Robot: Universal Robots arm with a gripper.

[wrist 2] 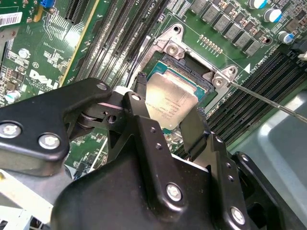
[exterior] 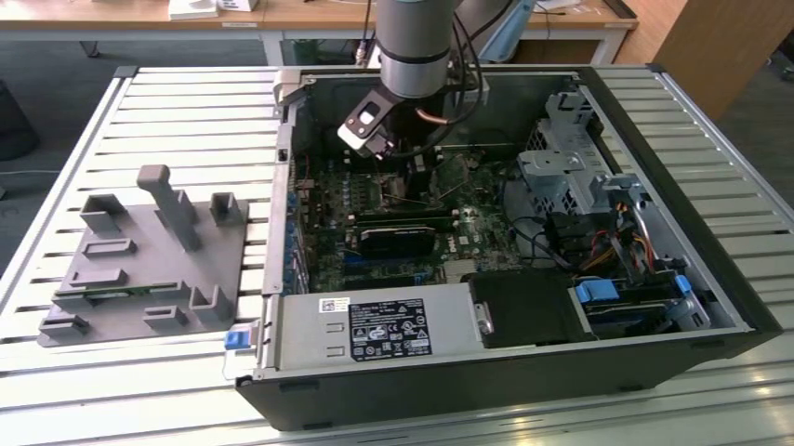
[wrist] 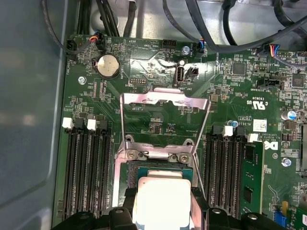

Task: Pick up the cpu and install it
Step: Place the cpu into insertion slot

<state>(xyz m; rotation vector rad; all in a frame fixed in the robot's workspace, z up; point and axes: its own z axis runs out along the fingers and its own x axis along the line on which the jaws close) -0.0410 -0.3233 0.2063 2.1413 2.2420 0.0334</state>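
Note:
The cpu [wrist 2: 169,101] is a flat square chip with a silvery top. It sits just over the open black socket [wrist 2: 193,64] on the green motherboard [wrist 2: 43,72]. My gripper [wrist 2: 168,109] is shut on it, with one black finger [wrist 2: 140,91] and the other finger [wrist 2: 194,128] against opposite edges. In the first wrist view the cpu [wrist: 161,200] lies between the fingertips [wrist: 128,211], below the raised metal load plate [wrist: 165,101]. In the exterior view the gripper [exterior: 394,160] reaches down into the open computer case [exterior: 496,390]. Whether the chip is fully seated cannot be told.
The socket's thin lever [wrist 2: 268,99] stands out to one side. Memory slots [wrist: 86,167] flank the socket. In the case are a graphics card [exterior: 397,232], power supply [exterior: 372,330], drive cage [exterior: 571,158] and cables. A grey fixture tray [exterior: 137,269] holding a memory stick [exterior: 118,293] lies at the exterior view's left.

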